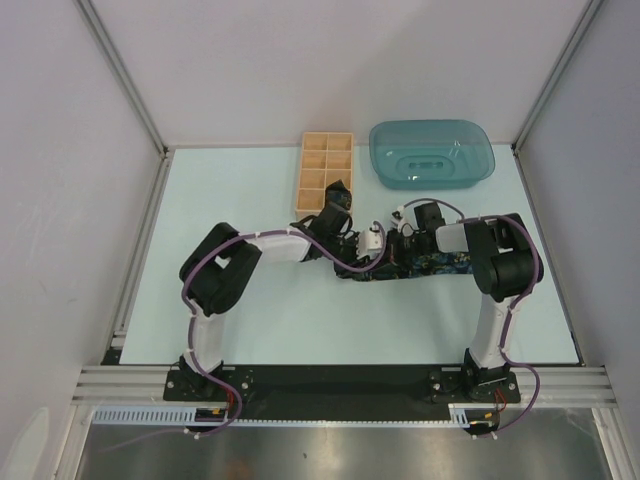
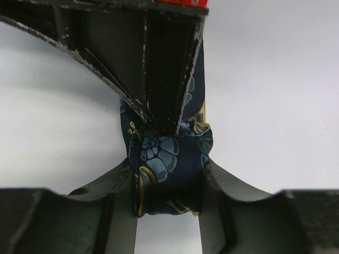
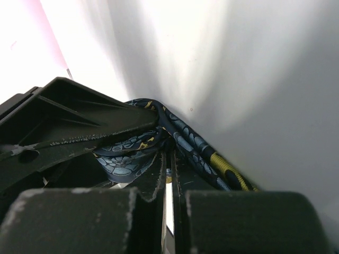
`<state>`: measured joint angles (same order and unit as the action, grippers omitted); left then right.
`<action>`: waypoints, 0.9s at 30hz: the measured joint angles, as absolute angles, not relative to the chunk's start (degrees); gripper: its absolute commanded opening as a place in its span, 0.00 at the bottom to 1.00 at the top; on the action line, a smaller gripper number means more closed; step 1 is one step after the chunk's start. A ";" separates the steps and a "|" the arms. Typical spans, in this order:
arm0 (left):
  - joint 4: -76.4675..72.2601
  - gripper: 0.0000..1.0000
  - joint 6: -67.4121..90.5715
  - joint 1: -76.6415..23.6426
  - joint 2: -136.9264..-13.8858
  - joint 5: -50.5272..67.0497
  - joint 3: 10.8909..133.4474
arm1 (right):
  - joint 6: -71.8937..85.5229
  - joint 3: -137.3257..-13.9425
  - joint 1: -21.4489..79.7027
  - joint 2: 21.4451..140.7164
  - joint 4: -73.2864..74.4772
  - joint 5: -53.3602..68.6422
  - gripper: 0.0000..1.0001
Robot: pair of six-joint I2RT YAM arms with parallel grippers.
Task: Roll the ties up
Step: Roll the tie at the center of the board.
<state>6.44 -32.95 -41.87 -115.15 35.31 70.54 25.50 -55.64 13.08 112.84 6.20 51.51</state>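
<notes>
Navy tie [image 1: 445, 265] grasped by left tool [image 2: 167, 170], clenched right tool [image 3: 168, 159] atop, box [image 1: 325, 170] near.

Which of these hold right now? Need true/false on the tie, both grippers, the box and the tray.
1. The tie lies on the table between the two arms. True.
2. The right gripper is wide open. False: it is shut, pinching the tie.
3. The left gripper has a finger on each side of a bunched part of the tie. True.
4. In the top view, the wooden box sits right of the teal tray. False: it sits left of it.
</notes>
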 measured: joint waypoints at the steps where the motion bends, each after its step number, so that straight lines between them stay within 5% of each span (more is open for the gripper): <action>1: 7.31 0.36 -33.01 -42.02 -115.09 34.79 70.87 | 26.11 -55.09 13.26 112.62 5.17 51.48 0.00; 7: 23.73 0.31 -35.68 -42.74 -114.85 28.95 77.17 | 31.03 -53.28 17.76 111.85 -1.28 50.13 0.00; 12: 37.06 0.29 -38.89 -43.18 -115.77 24.64 82.46 | 34.09 -53.28 20.86 112.31 -4.03 49.80 0.20; 27: 40.14 0.29 -42.22 -43.75 -116.71 21.32 83.61 | 44.31 -45.87 16.84 105.84 -12.62 54.87 0.41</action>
